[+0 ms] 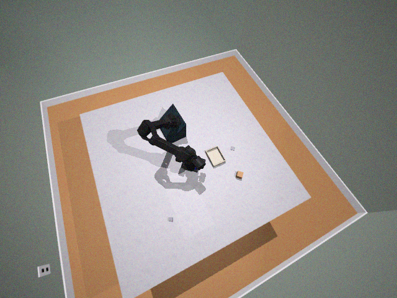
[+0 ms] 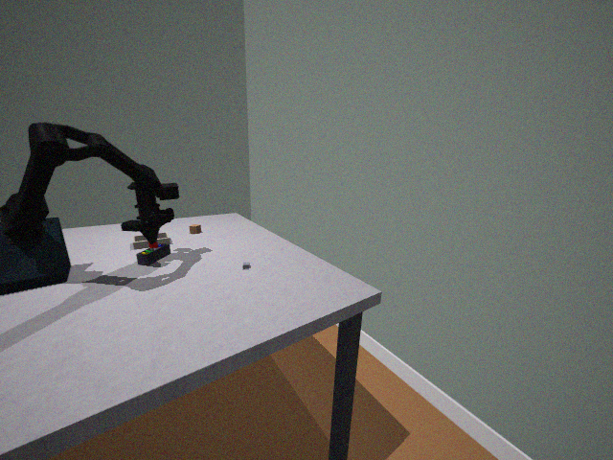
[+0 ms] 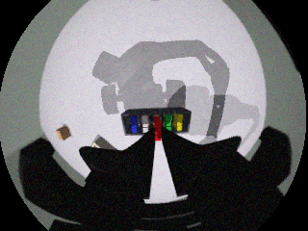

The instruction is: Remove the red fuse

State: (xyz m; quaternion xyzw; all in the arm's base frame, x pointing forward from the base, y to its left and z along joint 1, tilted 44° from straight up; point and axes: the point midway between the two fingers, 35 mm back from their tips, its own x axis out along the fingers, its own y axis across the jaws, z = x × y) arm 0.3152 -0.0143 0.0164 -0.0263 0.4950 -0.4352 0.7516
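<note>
My gripper (image 2: 153, 241) (image 3: 157, 130) points down over the fuse block and is shut on the red fuse (image 2: 153, 245) (image 3: 158, 137). The red fuse stands higher than the other fuses; whether its lower end is clear of the block cannot be told. The dark fuse block (image 2: 149, 259) (image 3: 156, 112) sits on the table. It holds a blue fuse (image 3: 134, 124), a pale grey fuse (image 3: 145, 125), a green fuse (image 3: 168, 122) and a yellow fuse (image 3: 178, 123). The cream tray (image 1: 215, 156) is empty, beside the gripper; fingers partly hide it in the wrist view.
An orange-brown cube (image 1: 239, 174) (image 2: 194, 229) (image 3: 63, 132) lies beyond the tray. One small grey cube (image 1: 232, 148) lies near the tray, and another (image 1: 170, 219) (image 2: 246, 265) lies farther off on the block's other side.
</note>
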